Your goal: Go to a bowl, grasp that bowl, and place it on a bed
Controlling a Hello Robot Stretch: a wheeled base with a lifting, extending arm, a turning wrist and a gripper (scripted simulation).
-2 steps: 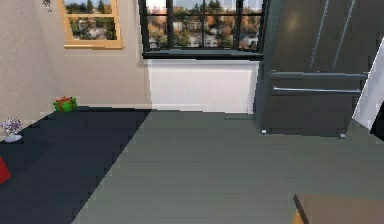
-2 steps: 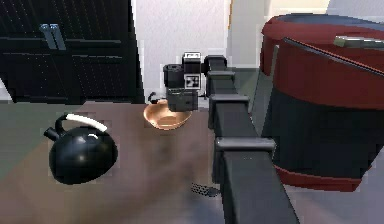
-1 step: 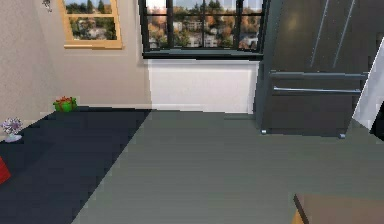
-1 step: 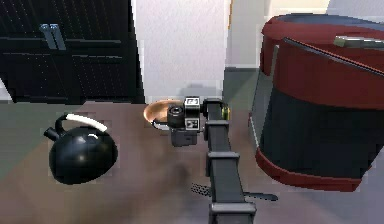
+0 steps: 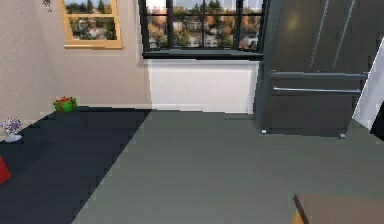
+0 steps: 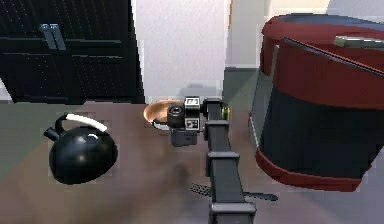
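Five entries on the tabletop (image 6: pixel 140 195), arm side view, left to right: black kettle (image 6: pixel 80 150); bowl (image 6: pixel 156 113); gripper (image 6: pixel 175 125); arm (image 6: pixel 225 170); large red-and-black lidded vessel (image 6: pixel 320 100).

Step in hand (judged): grasp of the bowl; carry to a bed not yet done.

Handling notes, same order:
- Kettle: stands near the bowl's left, white-trimmed handle uppermost. Keep the wrist from sweeping that way.
- Bowl: best taken by the rim nearest the fingers, one finger inside the wall and one outside.
- Gripper: dark body at the bowl's right side. How its fingers are set cannot be told. With the bowl lying on the table right at its far end, it cannot be told whether it touches or holds anything.
- Arm: raise straight up before drawing in, so the bowl clears the table without dragging.
- Vessel: stands just beside the arm's right. Allow no sideways swing on the lift.

Bowl, description: one, shallow, round, copper-orange, paler inside, thin rim. Upright on the tabletop between kettle and vessel, toward the far edge below a pale wall. Its right portion is hidden by the gripper. Probably light and rigid; the smooth wall may slip under a loose hold.
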